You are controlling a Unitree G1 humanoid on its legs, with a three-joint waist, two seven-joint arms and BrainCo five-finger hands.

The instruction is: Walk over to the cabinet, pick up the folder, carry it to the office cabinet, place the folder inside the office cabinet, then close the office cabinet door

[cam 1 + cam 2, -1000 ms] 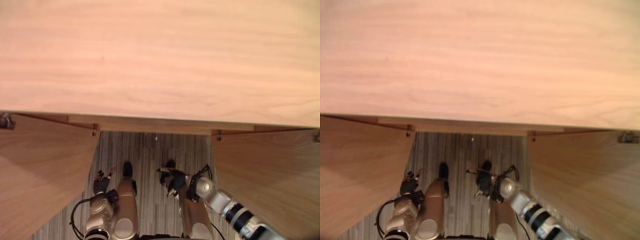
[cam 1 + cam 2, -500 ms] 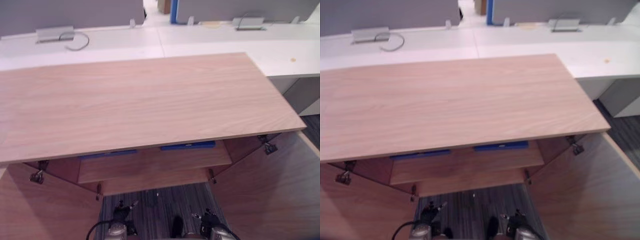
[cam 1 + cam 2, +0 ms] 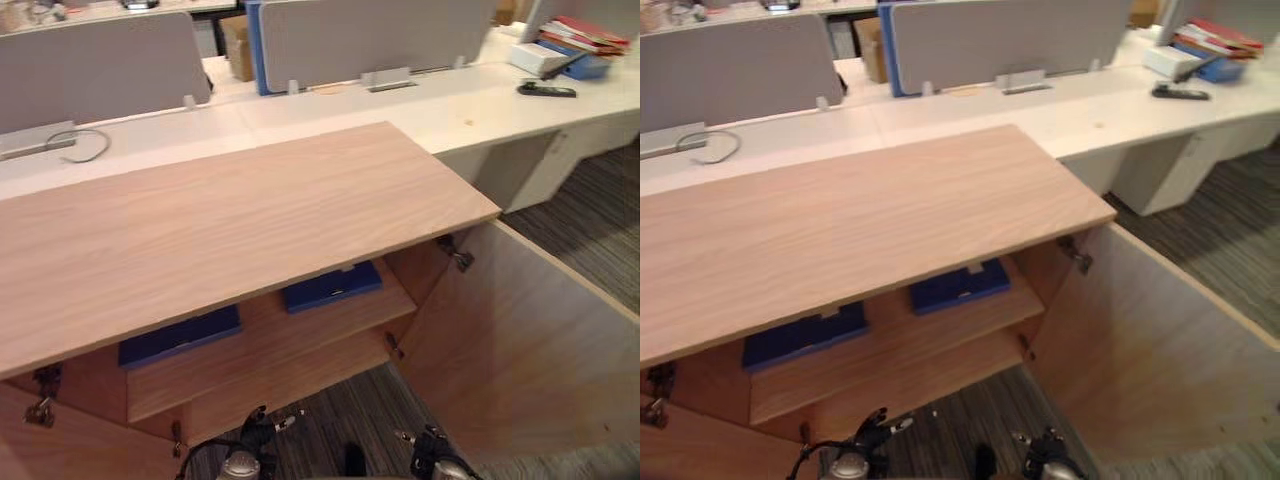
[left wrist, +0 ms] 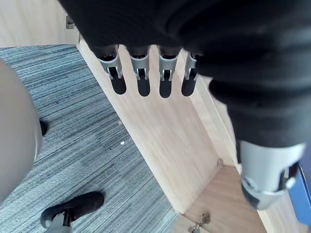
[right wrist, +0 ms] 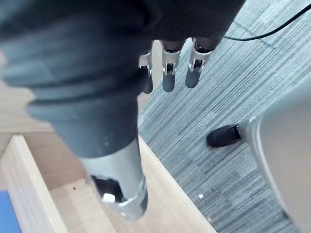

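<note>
Two flat blue folders lie on the upper shelf inside the open wooden cabinet (image 3: 230, 220): one to the right (image 3: 332, 287), one to the left (image 3: 180, 337). Both cabinet doors stand open; the right door (image 3: 520, 340) swings out toward me. My left hand (image 3: 255, 428) hangs low in front of the cabinet's bottom, above the carpet, with its fingers (image 4: 143, 63) straight and holding nothing. My right hand (image 3: 425, 445) hangs low beside the right door, its fingers (image 5: 170, 68) also relaxed and empty. Both hands are well below the folders and apart from them.
Behind the cabinet run white desks (image 3: 420, 95) with grey partition screens (image 3: 370, 35). A stack of books (image 3: 575, 40) and a black item (image 3: 547, 90) lie at the far right. A cable (image 3: 70, 140) lies on the left desk. Striped carpet (image 3: 590, 210) spreads to the right.
The camera has tilted up and turned right, so the cabinet's inside, the folders and the desks behind now show. Both hands stay hanging low and empty.
</note>
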